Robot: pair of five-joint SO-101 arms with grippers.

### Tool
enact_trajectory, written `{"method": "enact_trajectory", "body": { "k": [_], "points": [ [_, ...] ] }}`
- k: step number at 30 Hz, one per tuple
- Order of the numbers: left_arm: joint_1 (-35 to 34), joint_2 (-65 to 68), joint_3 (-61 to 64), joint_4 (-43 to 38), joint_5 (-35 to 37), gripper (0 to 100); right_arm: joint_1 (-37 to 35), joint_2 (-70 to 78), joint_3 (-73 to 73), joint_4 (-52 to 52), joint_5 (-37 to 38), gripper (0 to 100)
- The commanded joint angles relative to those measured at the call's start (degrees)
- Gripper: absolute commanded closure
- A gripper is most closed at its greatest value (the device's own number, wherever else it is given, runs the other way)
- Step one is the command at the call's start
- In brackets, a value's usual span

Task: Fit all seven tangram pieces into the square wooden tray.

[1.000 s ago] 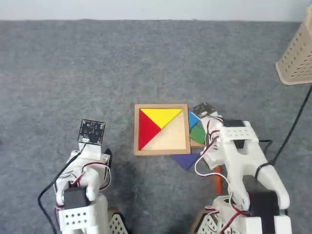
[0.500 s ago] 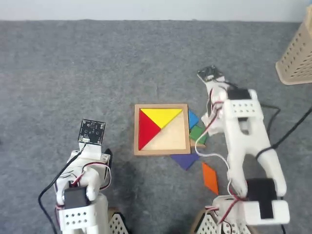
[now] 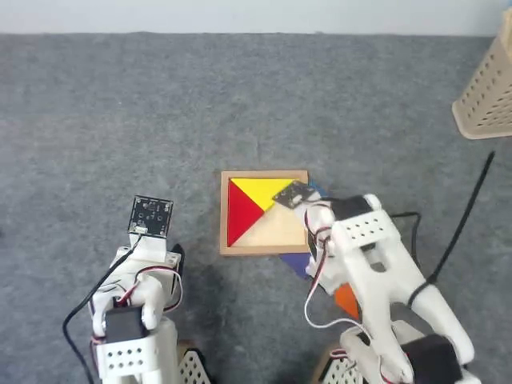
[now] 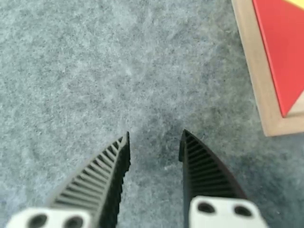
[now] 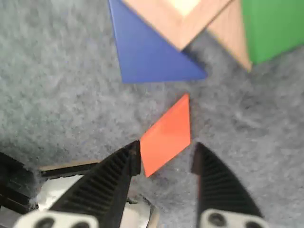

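Your right gripper (image 5: 166,144) hangs released above the orange piece (image 5: 167,128). Your left gripper (image 4: 156,134) gapes empty near the tray (image 4: 259,66).

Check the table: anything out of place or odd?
Nothing damaged. Only the red triangle and yellow triangle sit in the tray. The blue triangle butts against a tray corner, the green piece lies outside it, and the orange parallelogram lies on the carpet by the open right gripper.

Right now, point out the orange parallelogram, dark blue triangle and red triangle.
orange parallelogram (image 5: 166,129), right wrist view, centre of its face.
dark blue triangle (image 5: 142,52), right wrist view, centre of its face.
red triangle (image 3: 240,212), high view, centre.
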State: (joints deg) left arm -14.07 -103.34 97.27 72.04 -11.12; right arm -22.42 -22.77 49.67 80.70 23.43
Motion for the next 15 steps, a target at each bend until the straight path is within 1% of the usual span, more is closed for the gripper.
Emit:
{"method": "enact_trajectory", "body": {
  "k": [1,4,12,15],
  "points": [
    [0.1,-0.4,-0.7,0.3,-0.3,83,1.1,0.3,0.3,-0.9,1.8,71.4],
    [0.1,-0.4,-0.7,0.3,-0.3,83,1.0,5.6,0.3,-3.5,3.5,69.7],
    [0.1,-0.4,-0.7,0.3,-0.3,83,1.5,19.2,0.4,-11.0,3.3,70.3],
    [0.1,-0.4,-0.7,0.3,-0.3,83,1.5,21.2,0.1,-11.6,3.2,77.3]
  ]
}}
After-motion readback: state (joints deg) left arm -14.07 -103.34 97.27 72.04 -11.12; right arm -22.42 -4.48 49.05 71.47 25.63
